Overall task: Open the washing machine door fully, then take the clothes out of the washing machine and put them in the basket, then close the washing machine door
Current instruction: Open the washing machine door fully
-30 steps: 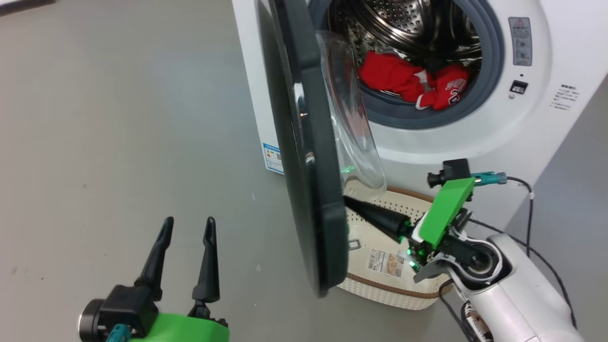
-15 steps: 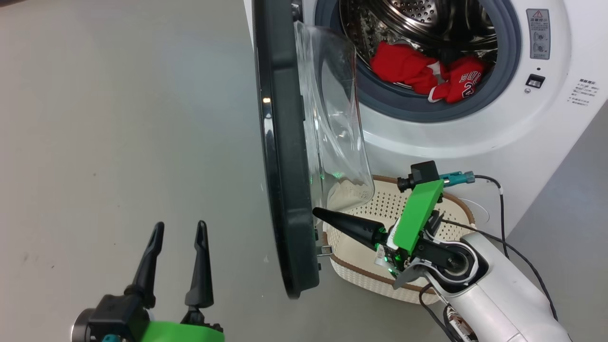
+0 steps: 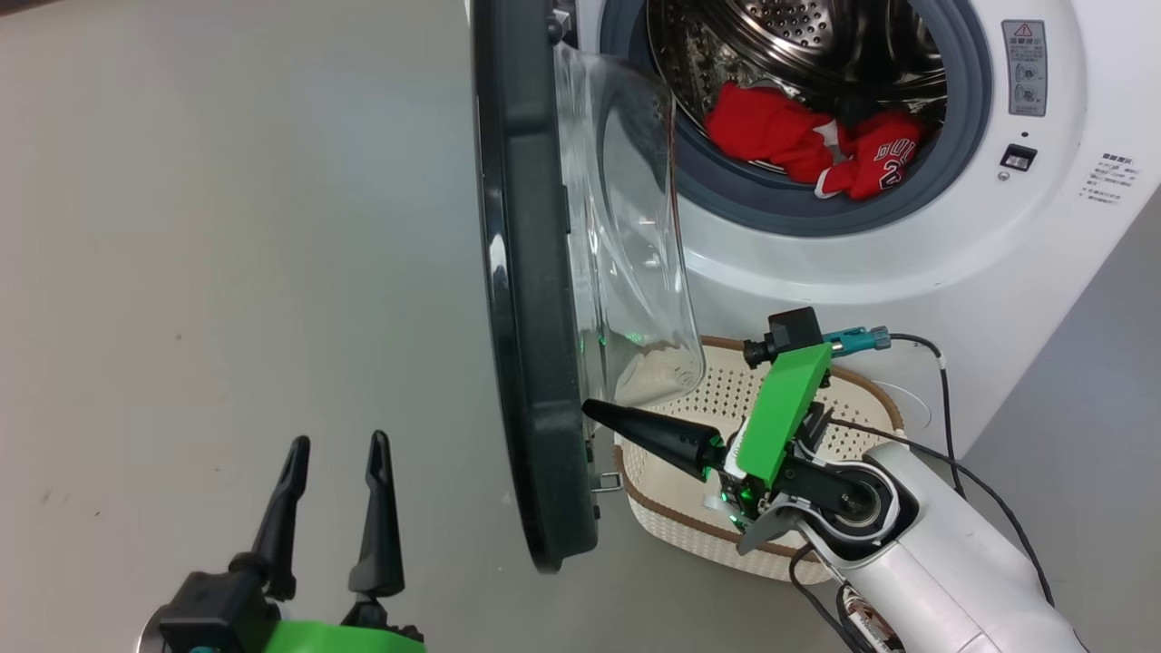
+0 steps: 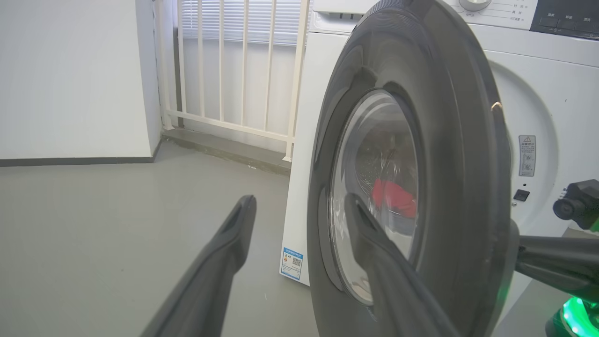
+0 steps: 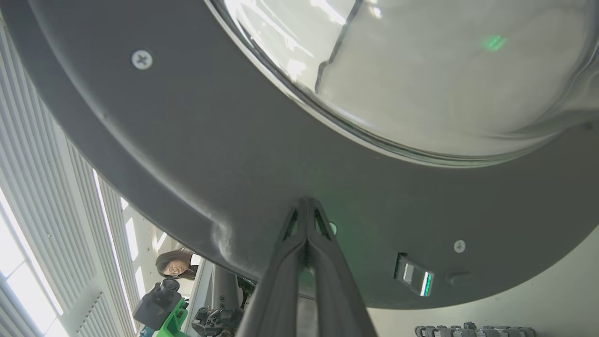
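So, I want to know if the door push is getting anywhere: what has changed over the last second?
The door has swung wider, away from the washing machine toward the robot's left, pushed by the shut right gripper, whose tip followed against its inner rim. Nothing was grasped or released. The left gripper stayed open and idle, the clothes stayed inside, the basket stayed put.

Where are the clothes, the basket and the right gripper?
clothes (image 3: 771,131), head view, on the red fabric.
basket (image 3: 726,390), head view, on its perforated inner wall.
right gripper (image 3: 594,413), head view, at its closed fingertips.
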